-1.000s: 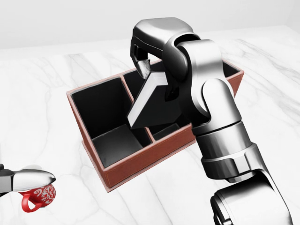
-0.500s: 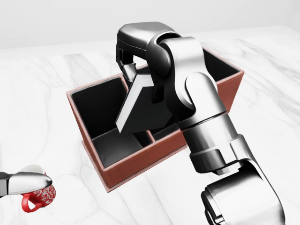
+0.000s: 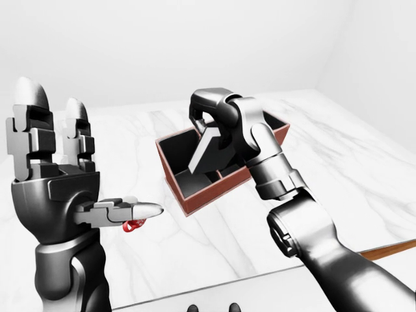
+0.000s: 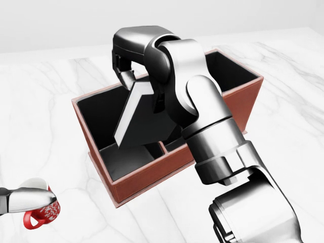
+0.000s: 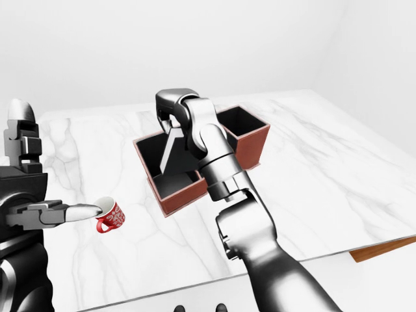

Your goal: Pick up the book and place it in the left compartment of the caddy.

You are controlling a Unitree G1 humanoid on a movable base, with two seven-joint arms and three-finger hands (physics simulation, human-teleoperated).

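Observation:
My right hand (image 4: 130, 76) is shut on the top end of the book (image 4: 147, 124), a dark volume with a white page edge. The book hangs tilted, and its lower end dips into the left compartment (image 4: 101, 119) of the red-brown caddy (image 4: 152, 178), beside the divider. I cannot tell whether it touches the compartment floor. My right forearm crosses over the caddy's middle and hides part of it. My left hand (image 3: 78, 162) is raised at the left of the left-eye view, fingers spread and holding nothing.
A red patterned cup (image 5: 110, 216) stands on the white marble table (image 4: 45, 126), left of the caddy and just behind my left thumb. A brown wooden edge (image 3: 390, 249) shows past the table's lower right rim.
My right hand has carried the book to the left in the head view, from over the caddy's middle divider to over the left compartment. The left hand and cup have hardly shifted.

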